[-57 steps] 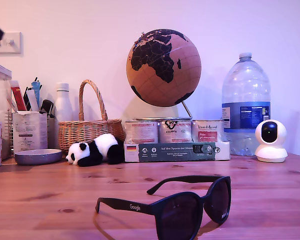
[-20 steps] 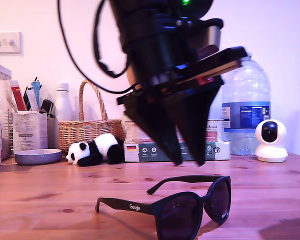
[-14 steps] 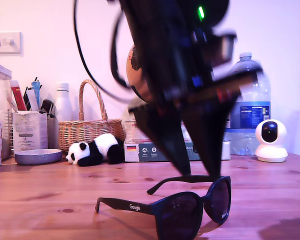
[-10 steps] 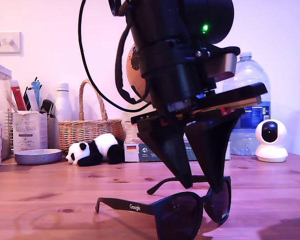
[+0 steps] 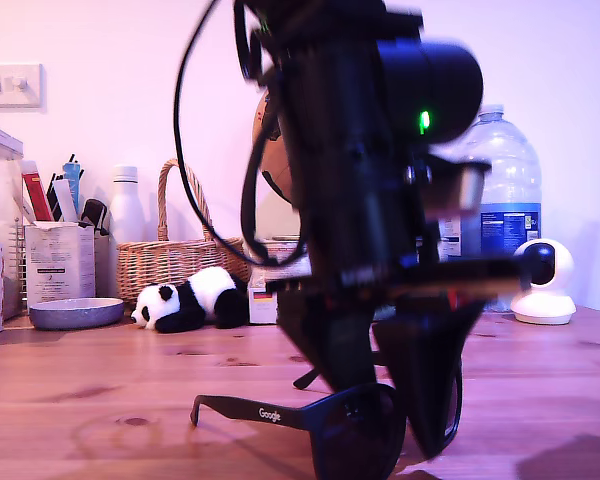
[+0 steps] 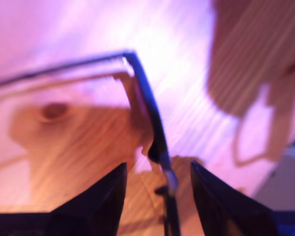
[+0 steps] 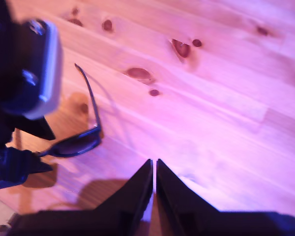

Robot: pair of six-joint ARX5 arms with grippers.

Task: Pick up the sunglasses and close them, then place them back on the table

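Observation:
The dark sunglasses (image 5: pixel 260 412) lie unfolded on the reddish-brown wooden table (image 5: pixel 100 390), with white "Google" lettering on the nearer arm. My first gripper (image 5: pixel 395 425) has come down over them near the exterior view's middle. It is open, one finger on each side of the frame (image 6: pixel 147 108), and its fingertips (image 6: pixel 105 196) are close to the wood. My second gripper (image 7: pixel 154 182) is shut on nothing and hovers above bare table (image 7: pixel 211 98), away from the sunglasses (image 7: pixel 83 140). It faces the first arm (image 7: pixel 24 64).
Along the wall behind stand a wicker basket (image 5: pixel 175 255), a toy panda (image 5: pixel 190 298), a grey bowl (image 5: pixel 75 313), a large water bottle (image 5: pixel 505 200) and a small white camera (image 5: pixel 542 285). The first arm hides most of the globe (image 5: pixel 265 150) and the boxes under it.
The first arm came into view from above and lowered its open fingers until they straddle the sunglasses' frame. The sunglasses have not moved.

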